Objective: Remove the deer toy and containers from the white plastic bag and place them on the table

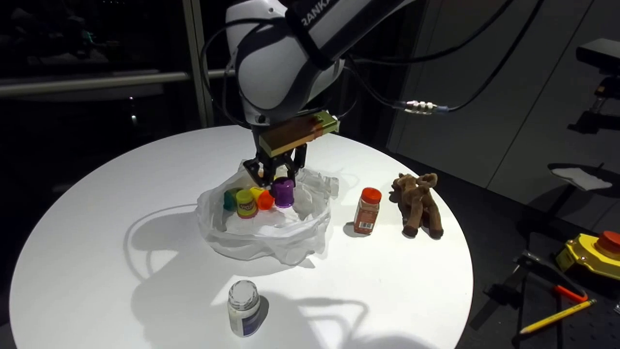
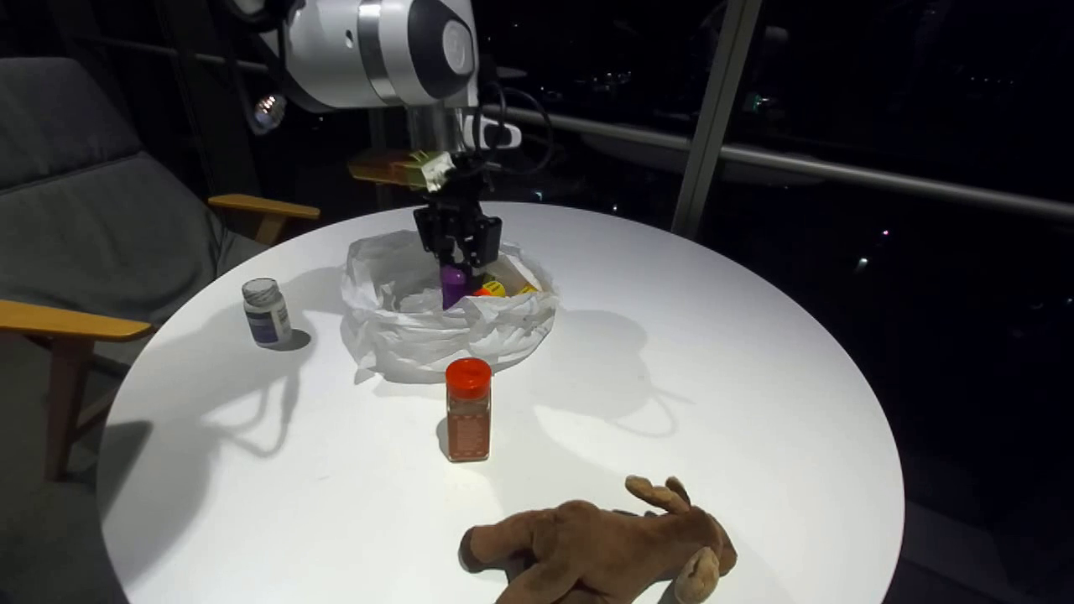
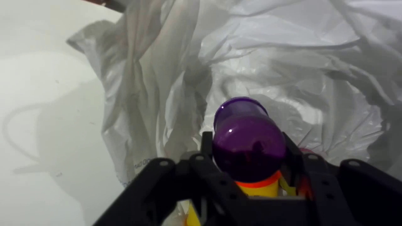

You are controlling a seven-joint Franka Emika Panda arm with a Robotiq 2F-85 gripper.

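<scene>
A grey chair [image 2: 92, 210] has wooden armrests [image 2: 71, 320]; a pencil [image 1: 557, 316] lies near a red-buttoned yellow box [image 1: 588, 257].

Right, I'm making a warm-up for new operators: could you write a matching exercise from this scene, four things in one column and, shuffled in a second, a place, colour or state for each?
Column one
1. purple container
2. deer toy
3. red-capped jar
4. white plastic bag

Column two
A. brown, near the edge of the table
B. crinkled, with small containers inside
C. gripped by the end effector
D. upright, between the white plastic bag and the deer toy

Pairs: 1-C, 2-A, 3-D, 4-B
</scene>
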